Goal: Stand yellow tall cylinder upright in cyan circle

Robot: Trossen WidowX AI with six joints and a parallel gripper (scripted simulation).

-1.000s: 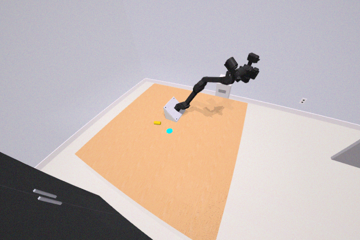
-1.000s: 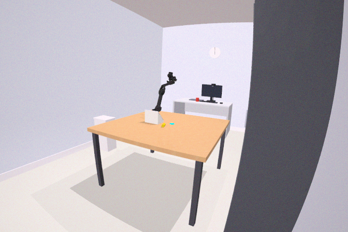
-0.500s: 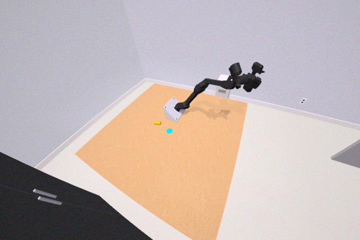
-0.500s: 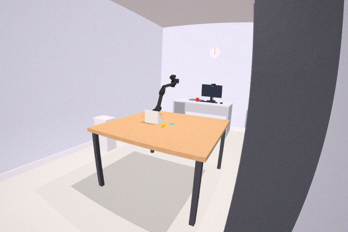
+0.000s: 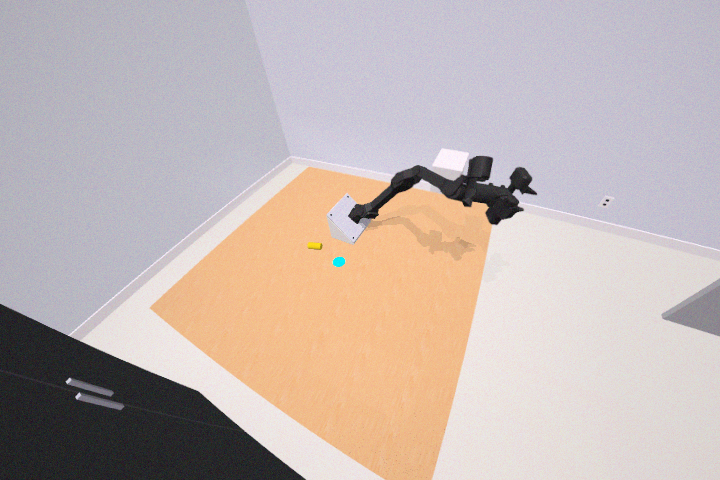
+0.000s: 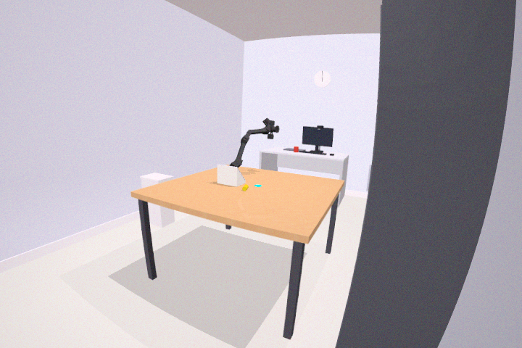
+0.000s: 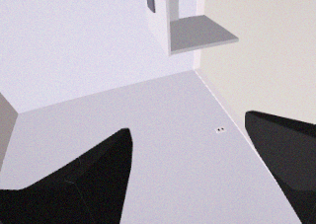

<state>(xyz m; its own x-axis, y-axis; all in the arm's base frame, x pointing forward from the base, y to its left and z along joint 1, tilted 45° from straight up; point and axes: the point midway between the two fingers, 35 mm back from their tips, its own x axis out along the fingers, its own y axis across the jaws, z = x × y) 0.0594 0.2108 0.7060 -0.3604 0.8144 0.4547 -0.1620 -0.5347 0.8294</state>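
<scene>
No words, labels, brand names or numbers can be read in any of the three views. The wall clock [image 6: 322,77] shows only a plain white face with a thin hand and no numerals. The monitor [image 6: 317,136] on the desk has a dark, blank screen.

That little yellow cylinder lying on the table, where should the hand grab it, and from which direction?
Probably near one end of the yellow cylinder, coming down from above with the fingers across its round sides. It lies flat on the table, so an end grip would help tip it upright into the cyan circle. The hand is open and far off.
</scene>
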